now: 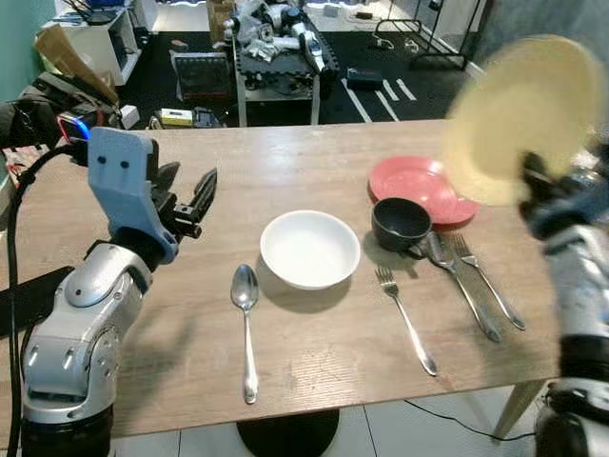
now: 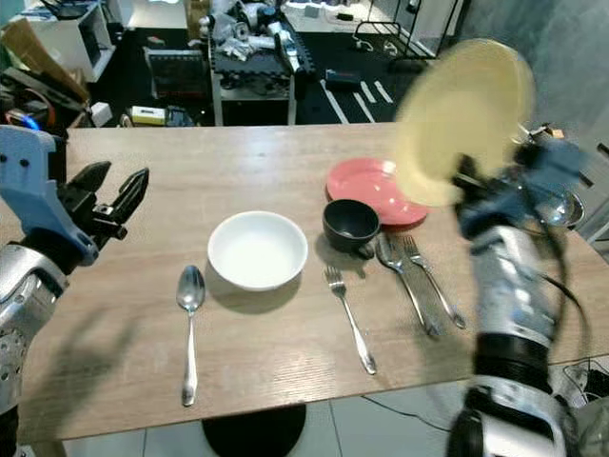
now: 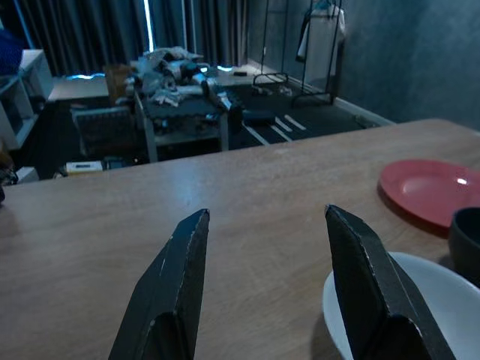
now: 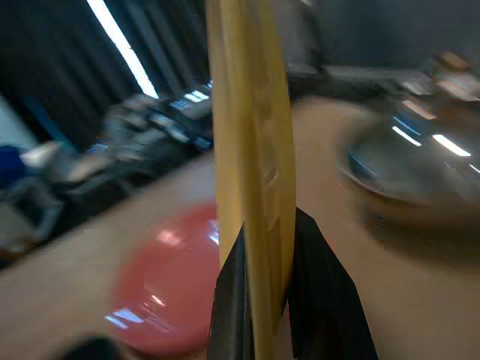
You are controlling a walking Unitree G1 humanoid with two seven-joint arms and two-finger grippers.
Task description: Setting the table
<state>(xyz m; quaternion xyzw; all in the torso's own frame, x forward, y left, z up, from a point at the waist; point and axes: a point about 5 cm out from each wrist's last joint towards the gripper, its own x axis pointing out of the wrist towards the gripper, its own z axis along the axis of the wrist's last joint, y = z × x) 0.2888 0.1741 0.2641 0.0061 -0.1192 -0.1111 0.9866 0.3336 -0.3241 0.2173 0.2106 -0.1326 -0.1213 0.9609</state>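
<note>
My right gripper (image 1: 529, 173) is shut on the lower rim of a pale yellow plate (image 1: 521, 118), holding it up on edge, blurred, above the table's right side. In the right wrist view the plate's edge (image 4: 251, 142) runs between the two black fingers (image 4: 322, 292). Below it lie a red plate (image 1: 419, 188), a black cup (image 1: 401, 223), a white bowl (image 1: 310, 248), a spoon (image 1: 246, 324), a fork (image 1: 406, 319), and a second spoon and a second fork (image 1: 476, 281). My left gripper (image 1: 198, 200) hovers open over the table's left part, left of the bowl.
The wooden table (image 1: 324, 362) ends close to me at its front edge. Behind it stand a cluttered grey cart (image 1: 276, 57) and white shelves (image 1: 90, 38) on a dark floor. A shiny metal dish (image 4: 409, 169) shows blurred beside the plate in the right wrist view.
</note>
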